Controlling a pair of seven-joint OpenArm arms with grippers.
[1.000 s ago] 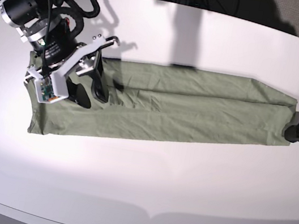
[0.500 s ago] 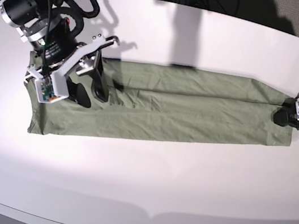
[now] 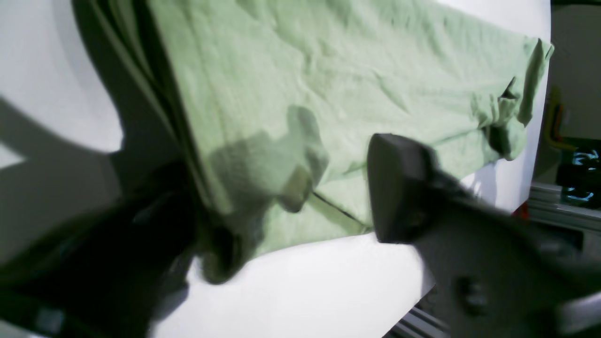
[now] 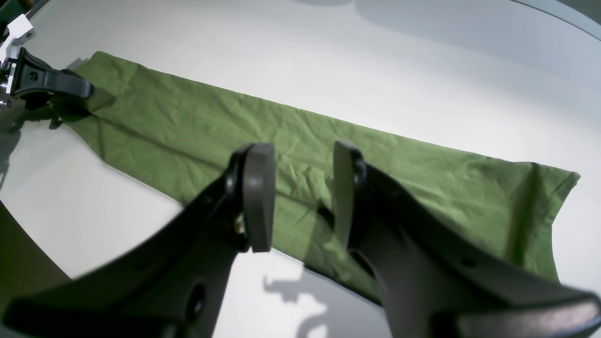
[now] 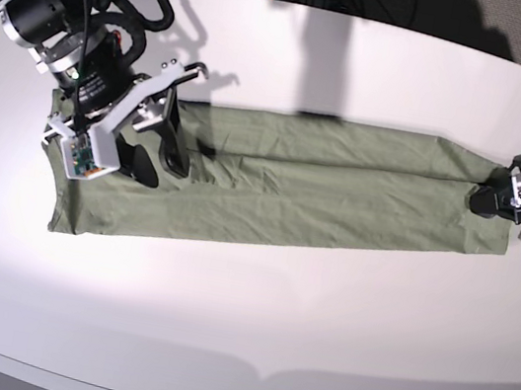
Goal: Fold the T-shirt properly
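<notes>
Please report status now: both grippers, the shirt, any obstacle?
Left gripper over the shirt's end, grip unclear. Right gripper open above it. Wrinkled sage-green cotton T-shirt folded into long strip. Nothing in the way.

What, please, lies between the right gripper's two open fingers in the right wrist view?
A stretch of the wrinkled sage-green cotton T-shirt shows through the gap of the right gripper, lying flat on the white table. The fingers hold nothing.

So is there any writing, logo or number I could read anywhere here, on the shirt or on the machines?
None can be read.
T-shirt: plain green cloth, no print showing.
Right gripper: a small patterned board on its side, too small to read.
Left gripper: no markings visible.
</notes>
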